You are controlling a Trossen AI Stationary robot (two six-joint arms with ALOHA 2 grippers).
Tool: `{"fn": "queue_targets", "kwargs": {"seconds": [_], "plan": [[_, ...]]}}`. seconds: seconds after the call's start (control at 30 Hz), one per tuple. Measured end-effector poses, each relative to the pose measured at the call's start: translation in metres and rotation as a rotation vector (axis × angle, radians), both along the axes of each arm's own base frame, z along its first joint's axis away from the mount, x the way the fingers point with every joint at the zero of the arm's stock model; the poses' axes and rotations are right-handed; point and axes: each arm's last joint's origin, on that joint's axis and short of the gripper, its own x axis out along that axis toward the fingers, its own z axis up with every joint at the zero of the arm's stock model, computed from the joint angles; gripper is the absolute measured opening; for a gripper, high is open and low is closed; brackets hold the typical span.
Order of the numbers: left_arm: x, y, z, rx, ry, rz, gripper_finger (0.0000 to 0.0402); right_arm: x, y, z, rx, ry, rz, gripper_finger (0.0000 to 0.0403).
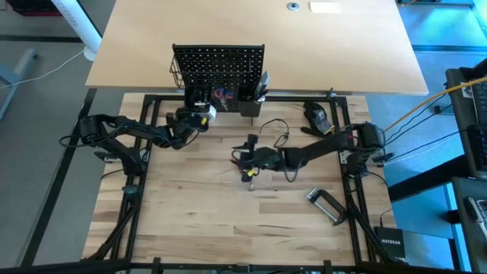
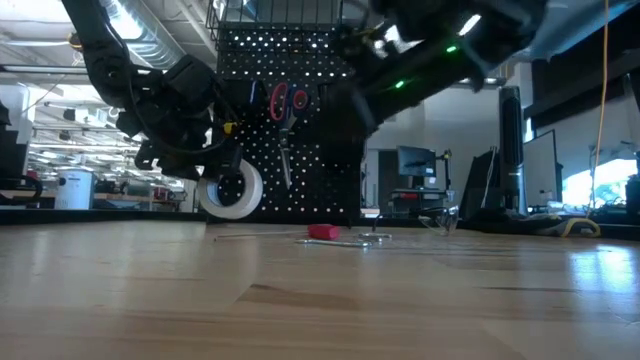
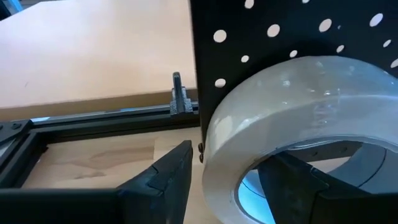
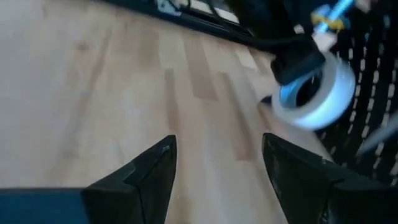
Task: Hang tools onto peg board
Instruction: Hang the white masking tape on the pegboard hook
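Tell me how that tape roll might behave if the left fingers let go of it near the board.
The tape roll is a hollow ring, so it would probably roll once dropped. Its smooth, glossy side looks slippery. The left gripper holds it through the core, one finger inside and one outside, beside the peg board, so it seems light.

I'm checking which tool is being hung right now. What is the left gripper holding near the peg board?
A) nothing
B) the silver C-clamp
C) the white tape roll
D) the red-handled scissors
C: the left gripper has one finger through the core of the white tape roll and one outside, right by the peg board.
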Motion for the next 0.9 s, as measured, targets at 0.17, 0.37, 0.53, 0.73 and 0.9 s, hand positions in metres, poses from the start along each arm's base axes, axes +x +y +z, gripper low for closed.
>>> {"fn": "queue_targets", "kwargs": {"seconds": [0.17,0.37,0.53,0.73,0.9], "plan": [[0.001,-0.001,0.0,0.0,-0.001,-0.004,0.0166,0.033,-0.019,-0.014,-0.257,0.104,0.064,0.0217],[0.001,-0.001,0.0,0.0,-0.002,-0.005,0.0166,0.072,-0.047,-0.023,-0.436,0.157,0.034,0.0127],[0.001,-0.001,0.0,0.0,-0.001,-0.005,0.0166,0.091,-0.076,-0.023,-0.467,0.156,-0.03,0.005],[0.001,-0.001,0.0,0.0,-0.002,-0.006,0.0166,0.098,-0.106,-0.013,-0.507,0.175,-0.035,0.0007],[0.001,-0.001,0.0,0.002,-0.006,-0.006,0.0166,0.098,-0.127,-0.009,-0.501,0.173,0.035,0.0016]]}}
